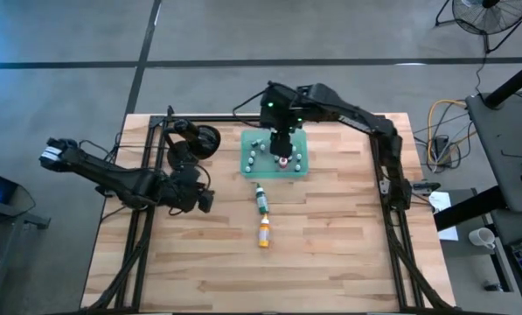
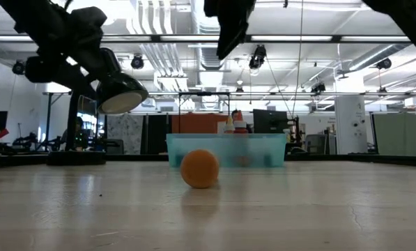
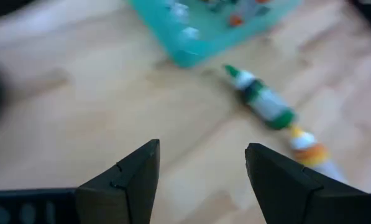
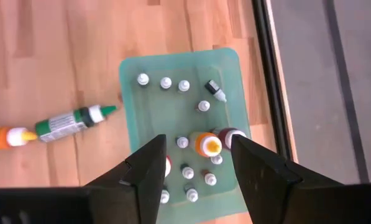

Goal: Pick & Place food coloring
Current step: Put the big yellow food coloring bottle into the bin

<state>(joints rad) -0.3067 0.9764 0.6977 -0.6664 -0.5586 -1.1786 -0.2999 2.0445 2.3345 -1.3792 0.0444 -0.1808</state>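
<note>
A green food coloring bottle (image 1: 261, 199) and an orange-yellow one (image 1: 264, 232) lie on their sides on the wooden table, near the green tray (image 1: 252, 166). In the right wrist view an orange bottle (image 4: 207, 144) and a dark red one (image 4: 230, 135) stand upright in the tray (image 4: 173, 106), among small white-capped bottles. My right gripper (image 4: 197, 142) hangs open over the tray, high above the upright orange bottle. My left gripper (image 3: 202, 149) is open above bare table, left of the lying green bottle (image 3: 263, 102).
A small white-capped bottle (image 4: 215, 90) lies tipped in the tray. A black lamp-like fixture (image 1: 204, 140) stands at the table's far left. Black frame rails run along both sides of the table. Bare wood spreads toward the near edge.
</note>
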